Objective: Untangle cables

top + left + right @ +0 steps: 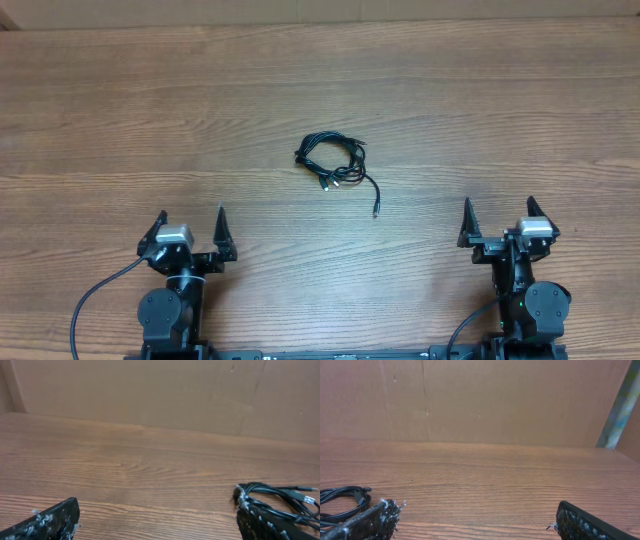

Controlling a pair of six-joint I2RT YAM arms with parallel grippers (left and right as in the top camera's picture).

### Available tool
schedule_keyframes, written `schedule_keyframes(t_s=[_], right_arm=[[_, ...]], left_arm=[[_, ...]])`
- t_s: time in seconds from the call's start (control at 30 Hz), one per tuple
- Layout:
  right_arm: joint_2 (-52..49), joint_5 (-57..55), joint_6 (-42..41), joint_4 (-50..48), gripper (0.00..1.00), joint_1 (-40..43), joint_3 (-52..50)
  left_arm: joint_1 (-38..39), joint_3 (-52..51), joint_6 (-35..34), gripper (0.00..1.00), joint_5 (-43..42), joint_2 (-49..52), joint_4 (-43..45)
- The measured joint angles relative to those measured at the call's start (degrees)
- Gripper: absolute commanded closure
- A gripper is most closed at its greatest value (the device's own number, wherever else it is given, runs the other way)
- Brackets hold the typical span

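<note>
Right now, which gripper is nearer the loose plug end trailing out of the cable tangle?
Right. The right gripper sits open to the right of the plug end, about level with it; the left gripper sits farther away on its left.

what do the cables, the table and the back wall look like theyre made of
Cables: thin black cords, probably a rubber or plastic sheath with a slight sheen. One plug end shows a silvery tip, likely metal.
Table: wood or wood-look laminate, with long grain lines and a matte brown finish; which of the two cannot be told.
Wall: looks like plain brown cardboard, dull, with seams and creases.
</note>
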State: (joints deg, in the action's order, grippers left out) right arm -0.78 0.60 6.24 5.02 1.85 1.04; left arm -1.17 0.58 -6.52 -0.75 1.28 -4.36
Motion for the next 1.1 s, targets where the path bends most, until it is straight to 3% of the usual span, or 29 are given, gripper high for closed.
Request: schedule_keyframes(t_s=[0.17,0.37,0.6,0.87,0.97,1.1], right_arm=[[0.0,0.0,0.0,0.0,0.00,0.0,0.0],[0.0,0.0,0.0,0.1,0.00,0.0,0.0],[0.0,0.0,0.0,0.1,0.00,0.0,0.0],[0.1,0.0,0.0,0.1,0.00,0.0,0.0],[0.1,0.0,0.0,0.1,0.00,0.0,0.0],[0.1,0.0,0.0,0.1,0.00,0.0,0.0]], left_arm=[[0.0,6.2,0.3,0.00,-0.5,0.7,-5.0],[0.0,28.8,1.0,0.00,0.4,9.4,-16.4],[0.0,63.5,1.1,0.00,-1.2,37.7,-38.3],[0.0,109.7,1.1,0.00,-3.0,78.6,-65.4],[0.0,123.0,1.1,0.00,-3.9,90.2,-71.2],[0.1,133.4,2.4,0.00,-10.2,101.5,-77.6]])
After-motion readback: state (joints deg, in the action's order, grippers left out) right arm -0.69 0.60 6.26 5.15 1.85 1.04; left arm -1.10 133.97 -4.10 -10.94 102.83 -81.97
